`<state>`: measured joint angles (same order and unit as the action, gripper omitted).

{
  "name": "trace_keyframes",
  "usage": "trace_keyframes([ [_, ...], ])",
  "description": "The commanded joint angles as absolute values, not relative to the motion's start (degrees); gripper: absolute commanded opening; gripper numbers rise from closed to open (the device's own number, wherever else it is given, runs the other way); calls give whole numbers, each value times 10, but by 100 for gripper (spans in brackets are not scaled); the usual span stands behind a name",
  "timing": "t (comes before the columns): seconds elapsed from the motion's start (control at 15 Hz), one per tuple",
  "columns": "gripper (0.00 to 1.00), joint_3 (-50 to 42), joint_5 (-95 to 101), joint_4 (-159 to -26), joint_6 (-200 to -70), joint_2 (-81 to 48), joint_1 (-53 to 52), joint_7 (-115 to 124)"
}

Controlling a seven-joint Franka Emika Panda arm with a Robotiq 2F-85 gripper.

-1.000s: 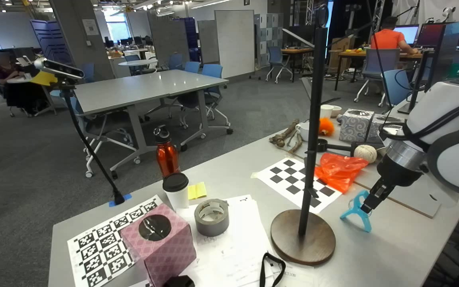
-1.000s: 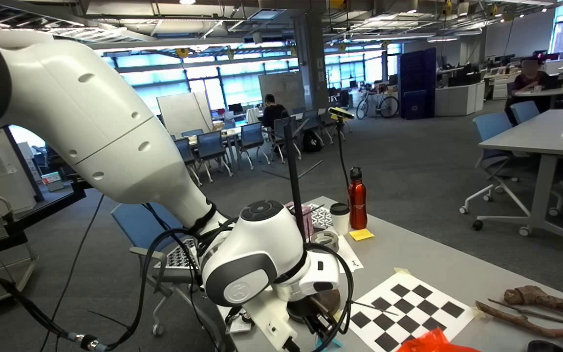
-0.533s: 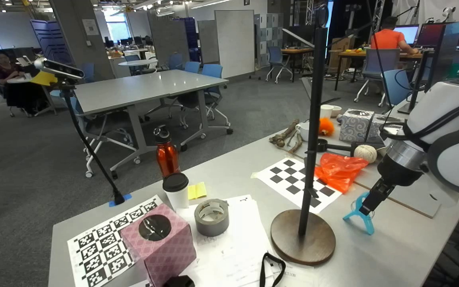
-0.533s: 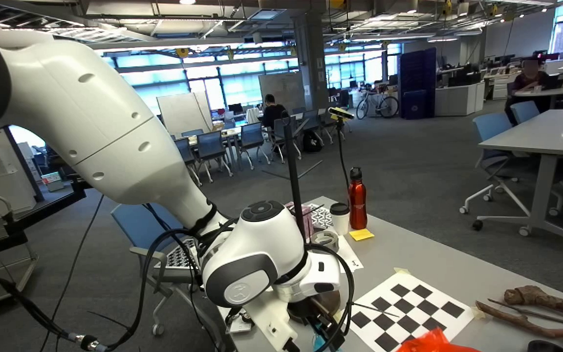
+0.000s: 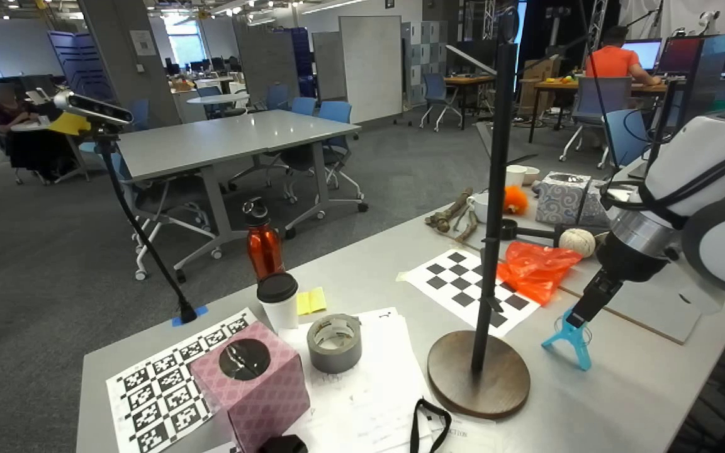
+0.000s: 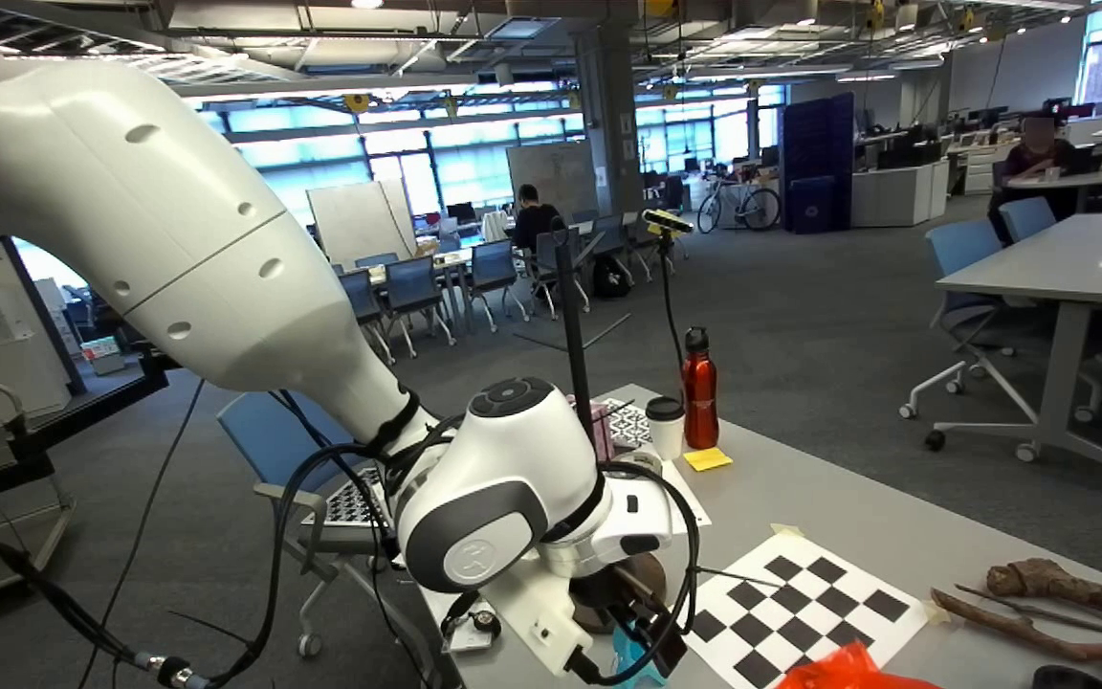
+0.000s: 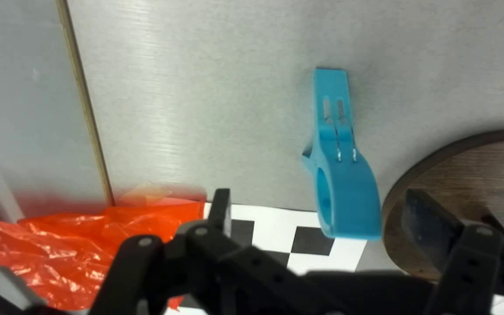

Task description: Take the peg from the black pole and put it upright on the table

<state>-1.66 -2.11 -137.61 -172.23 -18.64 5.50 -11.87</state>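
On the tabletop [image 5: 636,390], near the pole [image 5: 493,207], the peg [image 7: 351,197] stands upright, splay-legged; the hand [image 7: 319,202] is spread wide, holding nothing. Release seems done; next calls for backing off without tipping it.

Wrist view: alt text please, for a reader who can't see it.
A light-blue plastic spring peg, seen from above on the grey table, appears between the open jaws of the gripper, with gaps either side. Crumpled orange-red plastic is lower left, a checkerboard sheet bottom centre, the black pole's wooden base lower right.
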Motion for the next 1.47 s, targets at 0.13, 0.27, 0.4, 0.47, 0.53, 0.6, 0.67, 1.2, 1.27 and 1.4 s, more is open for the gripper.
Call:
trace_keyframes([
  [0.13,100,-33,28,-1379,-1710,-140,32,-90],
  [0.27,100,-34,37,-1378,-1709,-127,27,-85],
  [0.4,100,-35,45,-1378,-1708,-111,22,-78],
  [0.47,100,-38,51,-1378,-1704,-102,17,-70],
  [0.53,100,-40,56,-1378,-1697,-93,13,-65],
  [0.6,100,-44,65,-1378,-1691,-84,8,-55],
  [0.67,100,-50,73,-1379,-1684,-74,-1,-47],
  [1.2,100,-35,120,-1380,-1642,-8,-25,17],
  [1.27,100,-32,119,-1381,-1643,-2,-27,20],
  [1.4,100,-26,120,-1383,-1644,9,-31,31],
])
